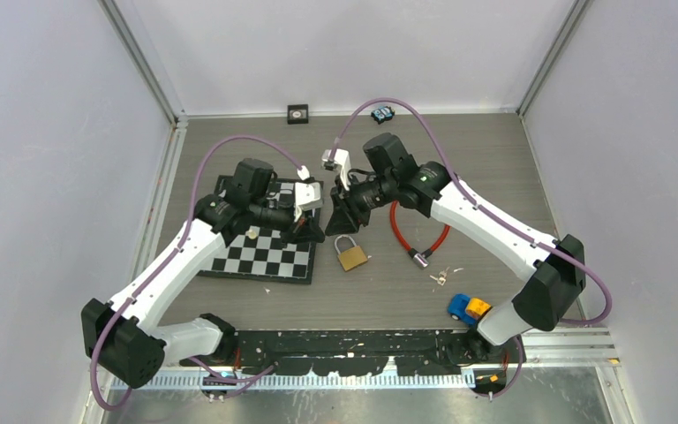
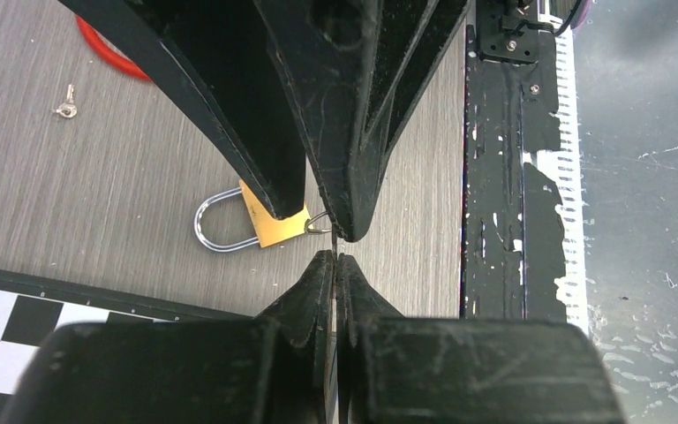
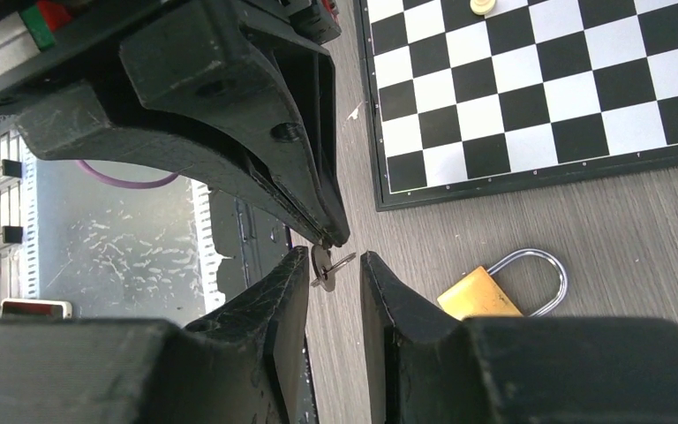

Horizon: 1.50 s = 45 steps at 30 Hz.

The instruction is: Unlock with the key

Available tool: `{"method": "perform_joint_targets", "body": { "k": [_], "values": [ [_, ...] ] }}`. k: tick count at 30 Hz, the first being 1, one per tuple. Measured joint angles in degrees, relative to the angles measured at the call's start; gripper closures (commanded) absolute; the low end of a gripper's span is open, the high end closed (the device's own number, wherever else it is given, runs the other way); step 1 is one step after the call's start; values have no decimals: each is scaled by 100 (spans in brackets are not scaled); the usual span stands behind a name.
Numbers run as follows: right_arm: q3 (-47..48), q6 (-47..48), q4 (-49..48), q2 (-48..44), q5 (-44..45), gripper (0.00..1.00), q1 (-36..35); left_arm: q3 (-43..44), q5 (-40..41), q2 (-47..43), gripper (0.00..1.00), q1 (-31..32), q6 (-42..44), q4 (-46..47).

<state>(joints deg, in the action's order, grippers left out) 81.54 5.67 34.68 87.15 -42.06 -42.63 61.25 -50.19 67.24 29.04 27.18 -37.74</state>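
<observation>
Left gripper [image 2: 335,262], clamped on the key [image 3: 323,265], is apparently offering it to the right gripper [image 3: 335,261], whose jaws are spread apart above the padlock [image 3: 478,297].

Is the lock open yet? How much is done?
Not yet. Done: the small silver key is off the grey table, pinched in the left gripper. In hand: the right gripper is open around it. Still to do: the brass padlock lies on the table, shackle looking shut, no key in it.

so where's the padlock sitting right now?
Top view, centre: the brass padlock lies flat between the chessboard on its left and the red cable lock on its right.
</observation>
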Motion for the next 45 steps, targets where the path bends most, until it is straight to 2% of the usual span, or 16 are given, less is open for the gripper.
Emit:
{"method": "perform_joint_targets", "body": {
  "k": [7,21,41,43,45],
  "values": [
    [0,74,55,0,120,75,-72,-2,2,0,100,0,-20,31],
    [0,184,68,0,221,99,-120,-46,28,0,100,0,-127,79],
    [0,435,92,-31,870,99,-291,-131,181,0,100,0,-146,214],
    [0,435,92,-46,962,98,-308,-144,186,-2,100,-2,-149,262],
    [0,435,90,-57,1027,91,-317,-160,201,-4,100,0,-164,321]
  ]
}}
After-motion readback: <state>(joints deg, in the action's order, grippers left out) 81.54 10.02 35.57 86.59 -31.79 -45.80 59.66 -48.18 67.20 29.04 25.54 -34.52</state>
